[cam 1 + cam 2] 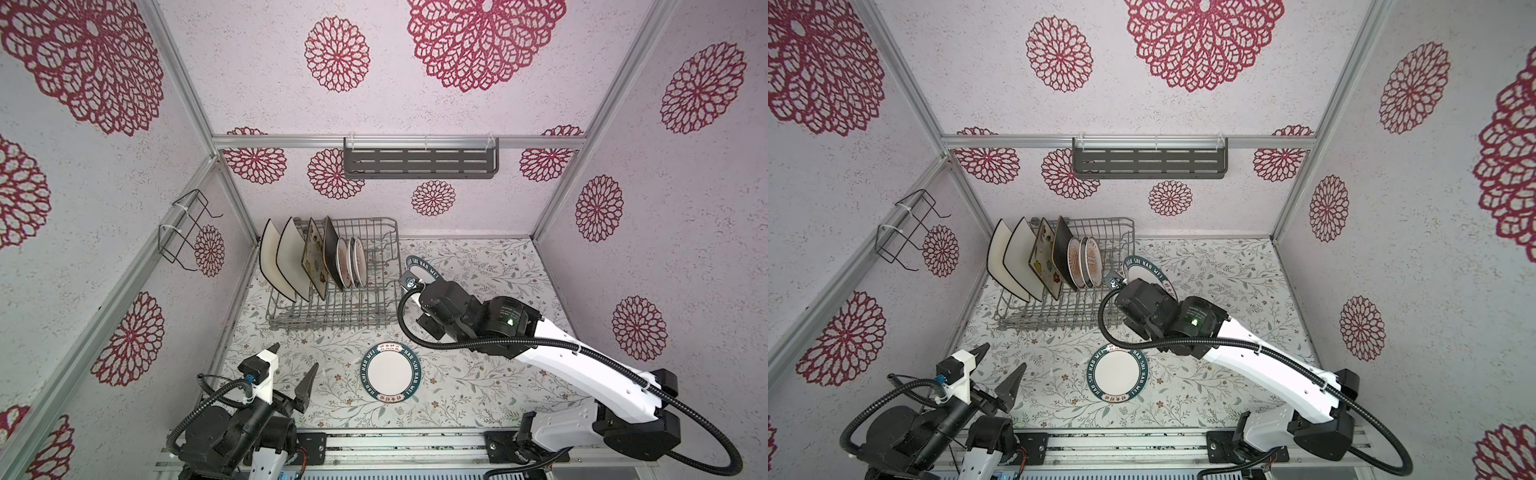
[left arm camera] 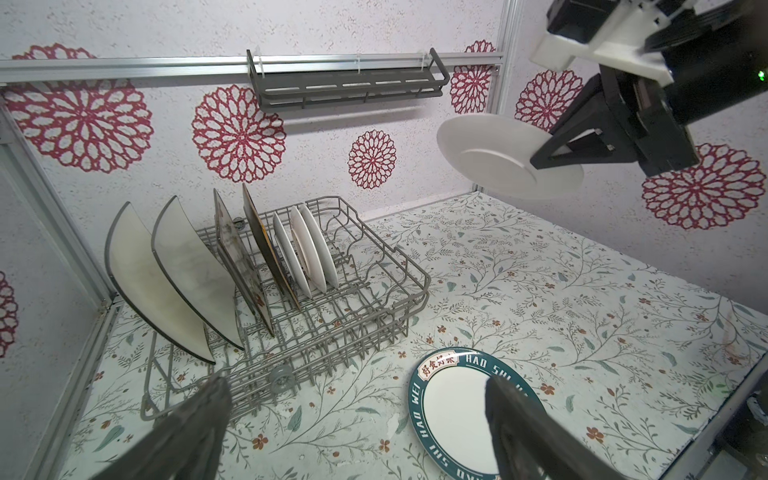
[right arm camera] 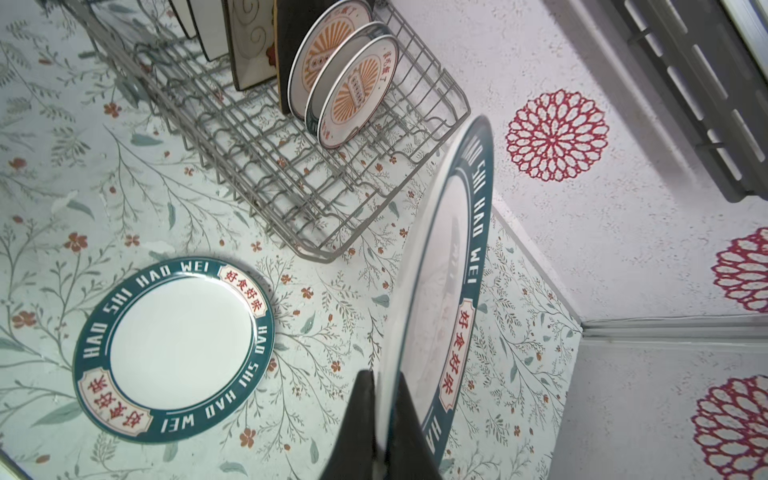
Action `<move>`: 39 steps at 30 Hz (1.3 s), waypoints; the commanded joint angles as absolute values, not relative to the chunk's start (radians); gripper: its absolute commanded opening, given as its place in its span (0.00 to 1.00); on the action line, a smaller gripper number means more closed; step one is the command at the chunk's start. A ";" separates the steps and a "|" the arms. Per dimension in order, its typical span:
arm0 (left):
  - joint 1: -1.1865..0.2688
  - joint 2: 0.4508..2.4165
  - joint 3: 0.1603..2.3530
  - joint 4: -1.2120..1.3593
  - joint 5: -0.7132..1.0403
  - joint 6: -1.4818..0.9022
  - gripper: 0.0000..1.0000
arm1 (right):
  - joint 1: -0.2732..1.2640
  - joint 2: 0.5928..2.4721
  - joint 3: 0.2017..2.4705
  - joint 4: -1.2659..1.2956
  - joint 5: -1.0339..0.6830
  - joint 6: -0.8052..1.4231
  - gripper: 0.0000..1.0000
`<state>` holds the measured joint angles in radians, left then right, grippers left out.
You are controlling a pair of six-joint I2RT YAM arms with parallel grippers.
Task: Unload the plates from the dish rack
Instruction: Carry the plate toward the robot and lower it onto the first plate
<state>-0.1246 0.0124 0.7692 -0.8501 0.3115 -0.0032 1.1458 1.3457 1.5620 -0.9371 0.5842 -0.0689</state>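
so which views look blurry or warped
Left wrist view: the left gripper's dark fingers blur up close. Right wrist view: the right gripper's black fingers and the held round teal-rimmed white plate's near rim go soft. Both top views: wide-angle, aluminium frame posts splay.

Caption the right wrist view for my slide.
Right gripper pinches a teal-rimmed plate by its edge; its twin lies flat beside the dish rack.
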 commanded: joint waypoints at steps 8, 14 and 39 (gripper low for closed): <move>-0.130 0.002 0.759 -0.822 0.292 -0.002 0.97 | 1.445 1.350 1.484 -1.005 0.755 -0.051 0.00; -0.130 0.002 0.758 -0.816 0.262 -0.013 0.97 | 1.607 1.372 1.359 -0.927 0.863 -0.113 0.00; -0.113 0.003 0.706 -0.741 -0.087 -0.134 0.97 | 1.803 1.474 1.020 -0.593 0.956 -0.258 0.00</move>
